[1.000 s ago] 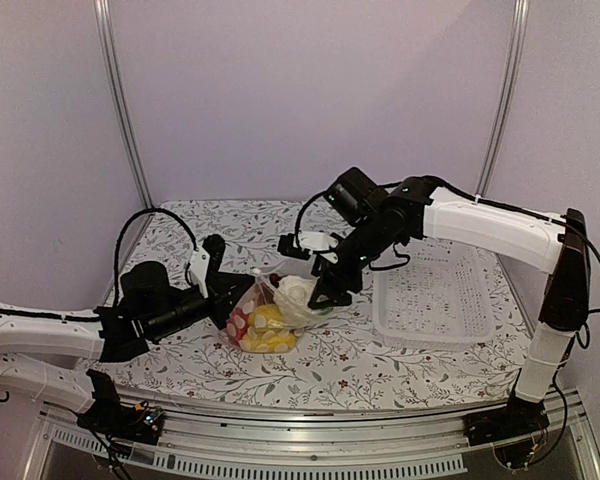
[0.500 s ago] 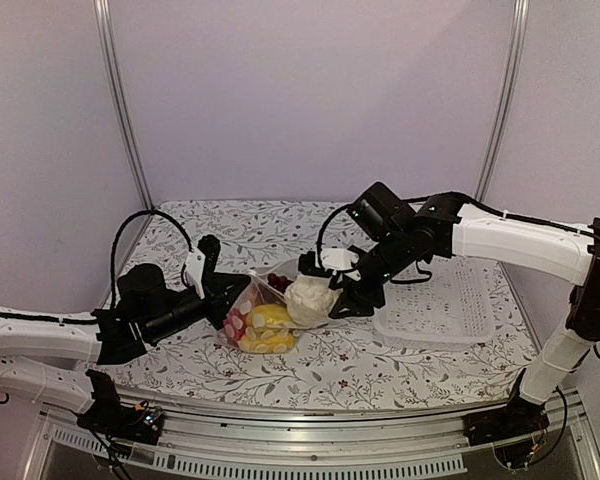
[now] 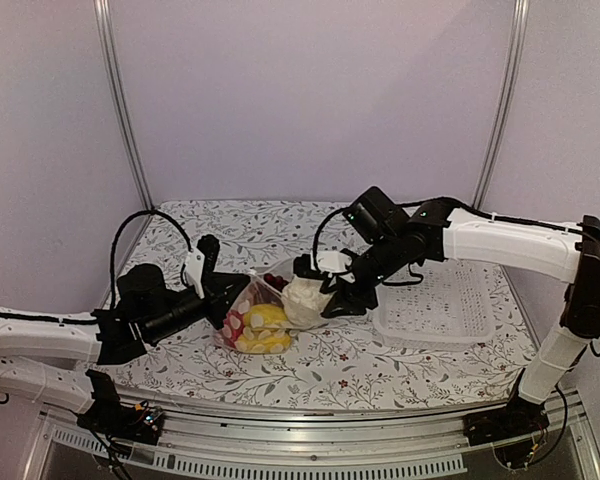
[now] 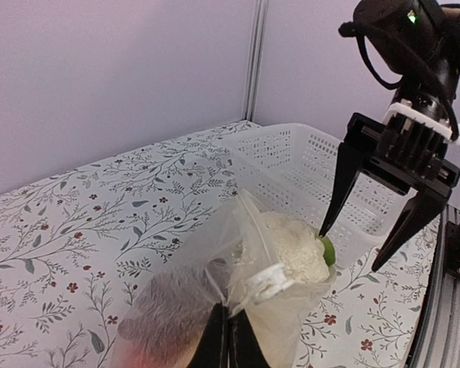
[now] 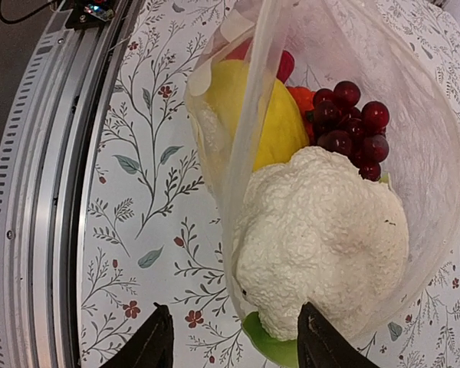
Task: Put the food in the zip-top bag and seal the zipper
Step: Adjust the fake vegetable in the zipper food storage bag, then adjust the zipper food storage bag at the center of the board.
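Observation:
The clear zip-top bag (image 3: 265,318) lies on the table, its mouth toward the right. Inside it are a yellow piece (image 5: 253,115), a red pepper (image 5: 285,65), an orange piece (image 5: 300,100) and the dark red grape bunch (image 5: 349,119). The white cauliflower (image 5: 322,238) with its green base sits at the mouth (image 3: 305,297). My left gripper (image 4: 228,326) is shut on the bag's edge. My right gripper (image 5: 234,337) is open, its fingers either side of the cauliflower's base, just outside the mouth (image 3: 332,297). I cannot make out the zipper.
The white slotted basket (image 3: 435,295) stands at the right, just behind my right gripper; it also shows in the left wrist view (image 4: 291,153). The metal rail of the table's front edge (image 5: 31,192) runs close by.
My right gripper drew back to the right from the bag, then came a little back toward its mouth. The cauliflower shifted slightly right. The left arm has held still.

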Robot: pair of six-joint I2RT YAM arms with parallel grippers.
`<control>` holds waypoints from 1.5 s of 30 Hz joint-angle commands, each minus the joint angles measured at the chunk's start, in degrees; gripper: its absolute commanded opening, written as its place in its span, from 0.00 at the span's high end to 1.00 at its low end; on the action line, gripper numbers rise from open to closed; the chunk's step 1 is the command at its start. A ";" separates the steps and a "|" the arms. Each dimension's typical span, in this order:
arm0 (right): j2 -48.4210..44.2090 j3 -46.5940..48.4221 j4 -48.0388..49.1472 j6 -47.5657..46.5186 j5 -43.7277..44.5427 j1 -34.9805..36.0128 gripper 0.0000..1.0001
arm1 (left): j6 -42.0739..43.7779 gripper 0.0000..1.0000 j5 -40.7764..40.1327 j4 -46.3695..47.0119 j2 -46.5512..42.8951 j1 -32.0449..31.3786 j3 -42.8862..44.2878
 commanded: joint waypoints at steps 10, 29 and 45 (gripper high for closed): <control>4.74 2.07 3.01 2.38 -9.50 -13.91 0.52 | 0.21 1.00 -0.26 4.65 -1.58 0.17 -3.08; 14.32 5.69 2.92 3.89 -10.92 -11.64 0.69 | 0.13 1.00 -0.54 3.42 -2.42 0.28 -3.14; 2.26 18.40 -21.80 11.91 -11.26 -11.45 1.00 | -1.44 1.00 -1.43 7.92 -0.87 0.32 -5.46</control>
